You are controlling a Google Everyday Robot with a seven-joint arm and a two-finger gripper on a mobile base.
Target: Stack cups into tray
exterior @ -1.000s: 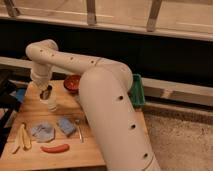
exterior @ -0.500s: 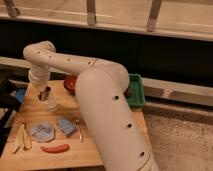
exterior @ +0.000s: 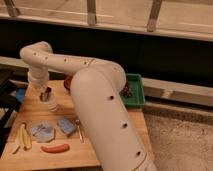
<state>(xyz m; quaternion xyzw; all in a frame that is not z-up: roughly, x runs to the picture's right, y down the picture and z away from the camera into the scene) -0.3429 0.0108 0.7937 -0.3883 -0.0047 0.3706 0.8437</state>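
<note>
Hovering at the nine o'clock side of the surface [exterior: 75, 156], my gripper [exterior: 46, 94] is hanging over the white cup [exterior: 53, 106]; whether it is clamping anything I cannot tell. The green tray [exterior: 136, 92] is waiting well apart at three o'clock, so I am judging the stacking barely begun.

Looks like a robot test room, not a home kitchen: a small wooden surface [exterior: 65, 160] stands against a dark wall panel [exterior: 165, 55], metal-framed glazing [exterior: 90, 10] above, speckled floor [exterior: 180, 140] alongside. A banana [exterior: 22, 137] and a red sausage [exterior: 55, 148] lie loose on the wood, and the tool [exterior: 46, 95] hangs over its left part.
</note>
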